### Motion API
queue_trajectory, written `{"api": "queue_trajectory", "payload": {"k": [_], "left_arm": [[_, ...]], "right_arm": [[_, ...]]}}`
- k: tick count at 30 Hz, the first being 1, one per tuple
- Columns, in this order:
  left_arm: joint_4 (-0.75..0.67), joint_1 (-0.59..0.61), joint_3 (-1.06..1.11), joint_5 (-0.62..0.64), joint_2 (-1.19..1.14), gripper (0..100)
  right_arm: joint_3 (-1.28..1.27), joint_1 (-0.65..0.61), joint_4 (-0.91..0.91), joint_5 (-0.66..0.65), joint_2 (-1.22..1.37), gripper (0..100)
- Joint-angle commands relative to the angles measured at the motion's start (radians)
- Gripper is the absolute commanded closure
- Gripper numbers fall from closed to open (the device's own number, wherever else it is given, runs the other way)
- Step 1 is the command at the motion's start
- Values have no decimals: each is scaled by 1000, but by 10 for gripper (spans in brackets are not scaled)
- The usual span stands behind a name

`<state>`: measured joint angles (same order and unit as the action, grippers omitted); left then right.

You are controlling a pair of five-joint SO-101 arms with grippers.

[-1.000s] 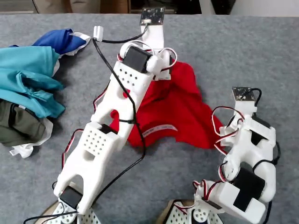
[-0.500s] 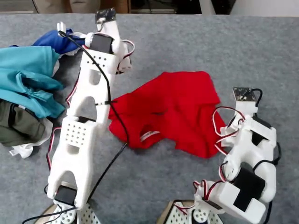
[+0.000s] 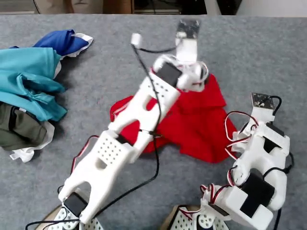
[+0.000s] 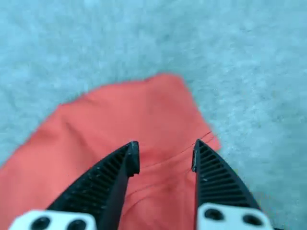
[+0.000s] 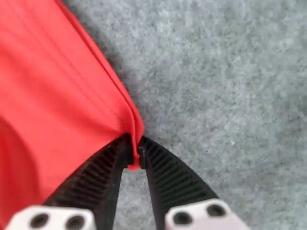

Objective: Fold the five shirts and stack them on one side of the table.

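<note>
The red shirt point(image 3: 196, 122) lies rumpled on the grey bench point(image 3: 268, 52), just right of its middle. The left hand point(image 4: 163, 155) hangs over the shirt's far corner with its fingers apart, gripping nothing. The right hand point(image 5: 134, 154) is clamped on a folded edge of the shirt's right side. A teal shirt point(image 3: 29, 79), a blue shirt point(image 3: 62, 40) and a dark shirt point(image 3: 19, 128) lie heaped at the bench's left edge.
</note>
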<state>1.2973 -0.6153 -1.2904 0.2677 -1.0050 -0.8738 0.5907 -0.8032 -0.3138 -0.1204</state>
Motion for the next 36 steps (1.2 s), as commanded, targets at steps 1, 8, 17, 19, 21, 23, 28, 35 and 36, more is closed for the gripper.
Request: {"api": "queue_trajectory", "payload": {"k": [1,8,17,19,21,23,28,35,36], "left_arm": [[-58,-11,17,-5,-48,810],[-51,-5,20,-5,-148,812],[69,103,14,2,-179,974],[112,137,-9,3,-179,983],[183,175,-80,3,-179,980],[241,212,-164,3,-180,980],[381,296,-310,3,-188,981],[451,407,-249,3,-189,981],[450,410,-236,2,-189,981]], "right_arm": [[5,22,15,8,-45,991],[5,22,17,8,-45,991],[5,16,17,6,-45,990],[4,5,17,5,-45,990],[2,5,17,2,-45,990],[1,-1,21,2,-45,990],[-2,-10,28,2,-45,990],[-2,-10,28,2,-45,990],[-2,-10,28,2,-45,990]]}}
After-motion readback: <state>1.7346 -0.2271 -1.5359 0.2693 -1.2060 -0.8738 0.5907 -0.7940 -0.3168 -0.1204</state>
